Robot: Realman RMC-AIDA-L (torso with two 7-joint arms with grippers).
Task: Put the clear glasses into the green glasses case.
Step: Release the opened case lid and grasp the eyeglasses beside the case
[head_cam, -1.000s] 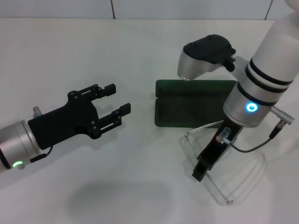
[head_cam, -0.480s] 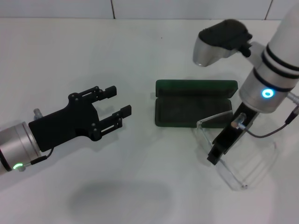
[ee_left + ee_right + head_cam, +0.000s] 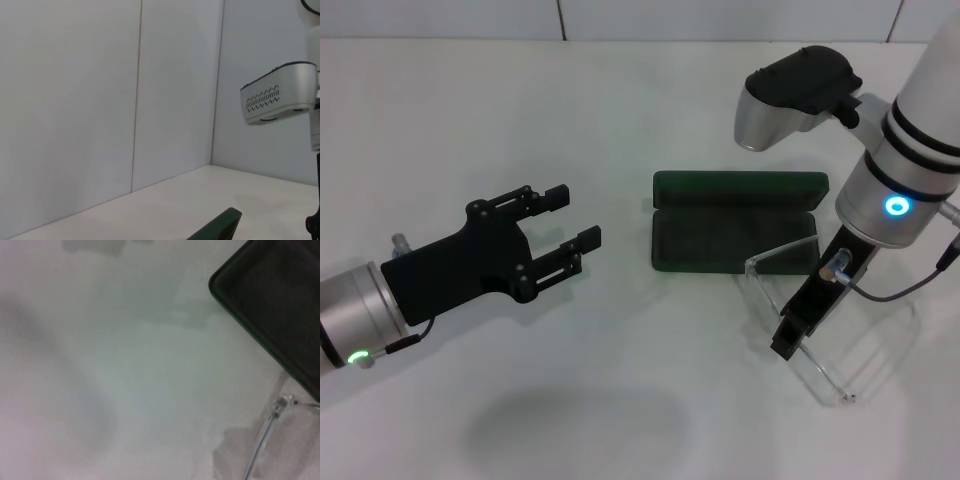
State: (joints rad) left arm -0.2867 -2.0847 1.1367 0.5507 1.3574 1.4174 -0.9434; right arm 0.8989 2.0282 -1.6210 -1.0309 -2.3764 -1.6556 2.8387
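The green glasses case (image 3: 720, 243) lies open on the white table, its lid (image 3: 740, 187) folded back on the far side. My right gripper (image 3: 788, 340) hangs just in front of the case's right end, shut on the clear glasses (image 3: 782, 259). The glasses are held tilted, with one end of the lens over the case's near right corner and a thin arm (image 3: 825, 375) trailing toward me. The right wrist view has a corner of the case (image 3: 272, 300) and a glasses hinge (image 3: 283, 401). My left gripper (image 3: 573, 213) hovers open, well left of the case.
The white table (image 3: 650, 110) runs back to a tiled wall (image 3: 100, 100). The left wrist view catches the edge of the case (image 3: 217, 227) and the right arm's grey wrist housing (image 3: 280, 99). My right forearm (image 3: 910, 150) stands above the case's right end.
My right arm has swung to the right and a little back, carrying the clear glasses with it. The left arm has stayed still.
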